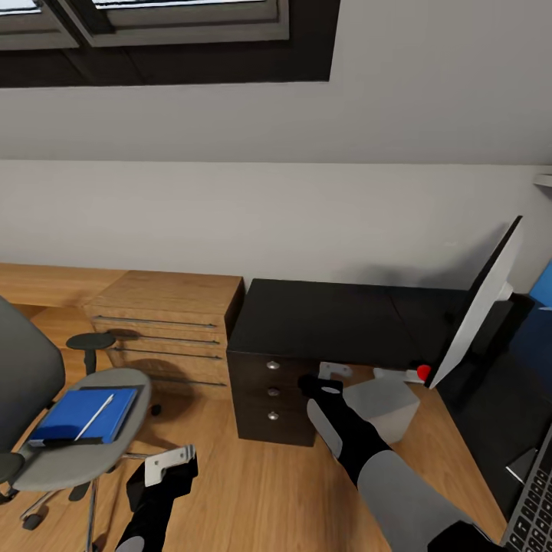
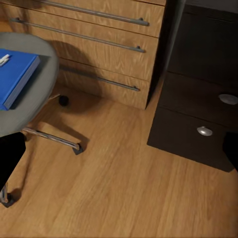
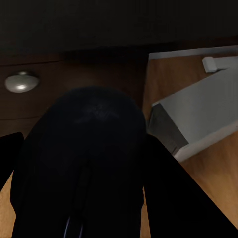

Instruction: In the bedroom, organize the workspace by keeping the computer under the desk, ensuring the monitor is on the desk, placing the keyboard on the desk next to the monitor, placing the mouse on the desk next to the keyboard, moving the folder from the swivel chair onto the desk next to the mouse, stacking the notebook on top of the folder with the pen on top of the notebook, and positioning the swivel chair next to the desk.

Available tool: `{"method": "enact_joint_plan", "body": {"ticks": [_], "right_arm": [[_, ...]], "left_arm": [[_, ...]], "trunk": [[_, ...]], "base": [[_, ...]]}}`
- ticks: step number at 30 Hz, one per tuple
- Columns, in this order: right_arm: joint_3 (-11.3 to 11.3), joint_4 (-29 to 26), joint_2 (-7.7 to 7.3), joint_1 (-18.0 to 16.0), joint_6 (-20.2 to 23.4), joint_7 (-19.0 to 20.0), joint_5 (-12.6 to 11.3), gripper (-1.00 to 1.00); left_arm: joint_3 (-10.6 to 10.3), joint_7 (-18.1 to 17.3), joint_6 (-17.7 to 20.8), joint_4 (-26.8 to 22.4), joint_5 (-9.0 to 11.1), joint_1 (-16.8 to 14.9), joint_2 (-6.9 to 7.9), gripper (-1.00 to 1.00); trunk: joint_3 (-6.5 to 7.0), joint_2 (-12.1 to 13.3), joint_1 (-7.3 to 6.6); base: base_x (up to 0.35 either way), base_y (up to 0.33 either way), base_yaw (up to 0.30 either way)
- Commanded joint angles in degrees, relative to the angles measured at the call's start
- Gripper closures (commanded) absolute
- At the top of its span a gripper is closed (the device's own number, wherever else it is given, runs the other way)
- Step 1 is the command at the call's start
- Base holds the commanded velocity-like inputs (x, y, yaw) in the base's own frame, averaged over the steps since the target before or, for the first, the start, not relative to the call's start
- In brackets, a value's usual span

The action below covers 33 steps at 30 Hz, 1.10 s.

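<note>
Flanking desk (image 1: 322,322): wooden cabinet (image 1: 165,322), computer (image 1: 383,402)

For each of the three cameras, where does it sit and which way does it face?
Head view: high up, facing forward and down at the desk and swivel chair; left claw and right claw show.
Left wrist view: low, facing the floor, chair seat and drawers; dark fingers at the edges.
Right wrist view: close to the drawers and computer; the mouse sits in the claw.
Shared: head and left wrist views both see the folder.
</note>
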Motion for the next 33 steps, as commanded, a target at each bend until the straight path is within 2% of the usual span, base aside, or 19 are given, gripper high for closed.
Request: {"method": "enact_joint_plan", "body": {"ticks": [1,3,4,6,16,27,30,33], "right_arm": [[0.2,0.0,0.00,0.0,0.0,-0.5,-0.4,1.00],[0.2,0.1,0.00,0.0,-0.2,-0.5,-0.4,1.00],[0.3,0.1,0.00,0.0,-0.4,-0.5,-0.4,1.00],[0.3,0.2,0.00,0.0,-0.5,-0.5,-0.4,1.00],[0.4,0.2,0.00,0.0,-0.6,-0.5,-0.4,1.00],[0.5,0.1,0.00,0.0,-0.6,0.0,-0.4,1.00],[0.5,-0.1,0.00,0.1,-0.6,0.9,-0.4,1.00],[0.5,-0.2,0.00,0.1,-0.6,3.7,-0.3,1.00]], "left_arm": [[-0.1,0.4,0.1,-0.1,0.6,0.0,0.01,-1.00],[-0.8,0.4,0.1,-0.1,0.5,0.0,-0.04,-1.00],[-2.7,0.5,0.1,-0.1,0.5,0.0,0.05,-1.00],[-3.3,0.5,0.1,-0.1,0.5,0.0,0.09,-1.00],[-5.6,0.6,0.1,2.3,0.4,0.0,0.02,-1.00],[-7.0,1.0,0.0,3.4,0.3,0.0,-0.06,-1.00],[-7.3,1.0,-0.1,3.5,0.3,0.0,-0.07,-1.00],[-8.4,1.0,-0.1,3.6,0.2,0.0,0.00,-1.00]], "trunk": [[-0.06,0.0,0.01],[-0.06,0.0,0.01],[-0.06,0.0,0.01],[-0.06,0.0,0.01],[-0.06,0.0,0.01],[-0.06,0.0,0.01],[-0.06,0.0,0.01],[-0.06,0.0,0.01]], "base": [[0.004,0.001,0.063],[0.002,0.001,0.146],[0.007,0.000,0.240],[0.097,0.000,0.257],[0.198,0.000,0.271],[0.220,0.000,0.228],[0.290,0.000,0.040],[0.297,0.000,0.009]]}}
